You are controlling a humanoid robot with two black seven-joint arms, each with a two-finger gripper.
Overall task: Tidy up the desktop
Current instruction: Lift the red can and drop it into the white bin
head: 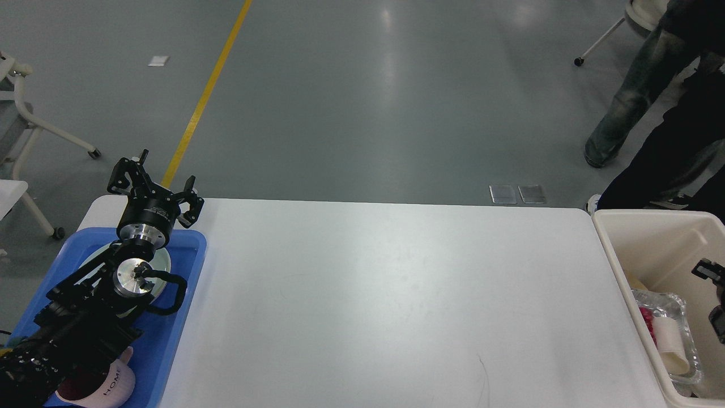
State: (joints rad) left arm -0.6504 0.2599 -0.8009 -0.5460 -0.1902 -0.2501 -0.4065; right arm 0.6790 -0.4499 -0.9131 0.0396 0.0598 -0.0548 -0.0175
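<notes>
A pink mug (pixel 105 385) in the blue tray (pixel 170 334) says "HOME". The big white desktop (pixel 391 306) fills the middle, between the tray on the left and a cream bin (pixel 614 255) on the right. The left gripper (pixel 154 190) hangs over the tray's far edge, its jaws wide and holding nothing. The right gripper (pixel 715 294) peeks in above the bin; I cannot tell its jaws. The gray floor (pixel 362 96) has a yellow line (pixel 207 93).

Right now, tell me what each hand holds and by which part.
The left hand is open above the blue tray, holding nothing. The right hand is cut off over the cream bin; cannot tell.
</notes>
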